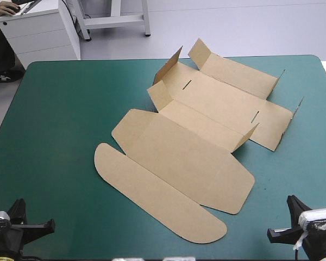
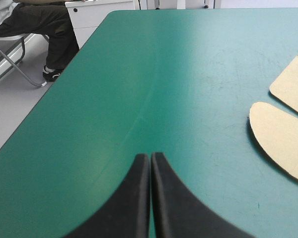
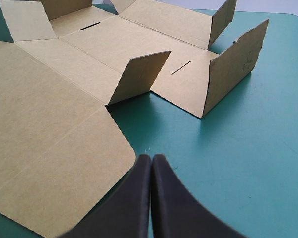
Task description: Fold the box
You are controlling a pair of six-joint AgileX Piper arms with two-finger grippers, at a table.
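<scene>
Cardboard sprawls across the middle of the frame in the high view: the box [image 1: 206,117] is a cut brown sheet, only part-way raised. Its tray end sits toward the upper right, where the far wall [image 1: 236,73] and several small corner flaps [image 1: 244,138] already stand up, some leaning. The broad lid panel [image 1: 185,157] and the long rounded flap [image 1: 157,198] lie flat, running down toward the lower middle.

Both arms wait at the bottom corners, well apart from the board and touching nothing. The left gripper [image 2: 150,157] has its black fingers pressed together into one point over the bare teal-green cover [image 1: 60,136], the rounded flap's end off to one side ahead of it. The right gripper [image 3: 152,158] is likewise pinched together and empty, aimed at the lid panel's rounded corner, with an upright flap just beyond.

To my eye this looks like a parked stance, each arm clear of the sheet so that neither knocks the raised walls. Folding seems barely begun. Nothing else sits on the cover to block either approach; the leaning flaps themselves look like the likeliest thing to catch a finger.
</scene>
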